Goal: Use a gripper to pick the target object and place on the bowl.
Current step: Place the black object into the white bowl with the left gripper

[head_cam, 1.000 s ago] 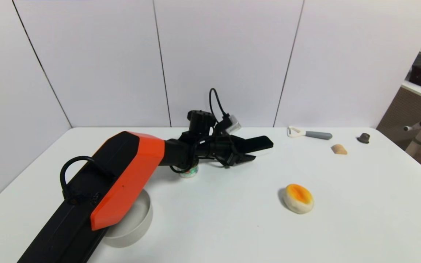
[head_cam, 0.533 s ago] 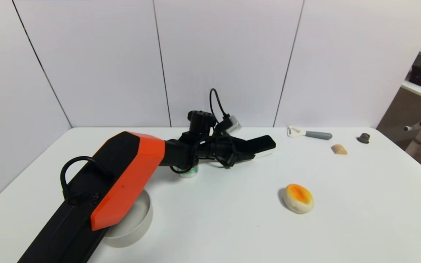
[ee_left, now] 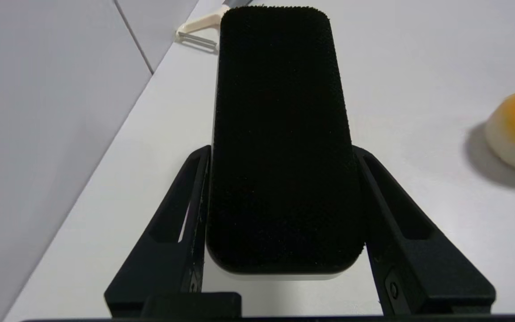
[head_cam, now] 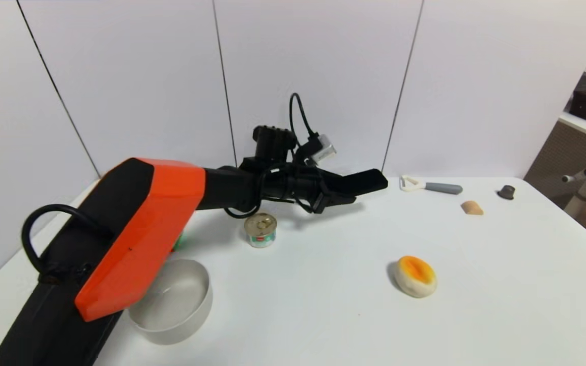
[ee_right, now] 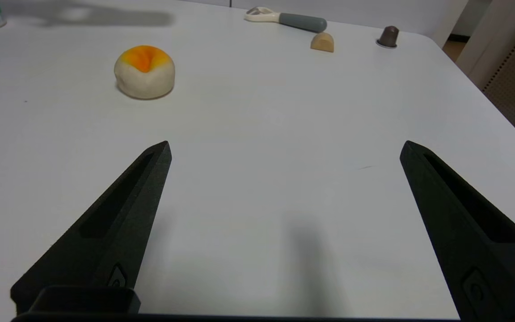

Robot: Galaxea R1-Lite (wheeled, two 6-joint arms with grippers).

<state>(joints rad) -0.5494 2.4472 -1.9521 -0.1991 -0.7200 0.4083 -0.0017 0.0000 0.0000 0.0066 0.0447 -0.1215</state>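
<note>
My left gripper (head_cam: 341, 190) is shut on the target object (head_cam: 363, 181), a flat block with a black felt top and white base, and holds it level above the far middle of the table. In the left wrist view the block (ee_left: 280, 134) fills the space between the two fingers (ee_left: 195, 179). The grey-beige bowl (head_cam: 191, 307) stands at the near left, partly hidden by my left arm. My right gripper (ee_right: 284, 150) is open and empty low over the bare table; it does not show in the head view.
A gold-lidded tin can (head_cam: 261, 230) stands under the left arm. A white-and-orange bun (head_cam: 415, 276) lies mid-right. A peeler (head_cam: 430, 186), a tan piece (head_cam: 472, 207) and a small brown capsule (head_cam: 506, 191) lie at the far right. Something green (head_cam: 178, 241) peeks behind the arm.
My left arm has risen with the block in its grip, lifting it off the table. The tin can and more of the bowl now show below it.
</note>
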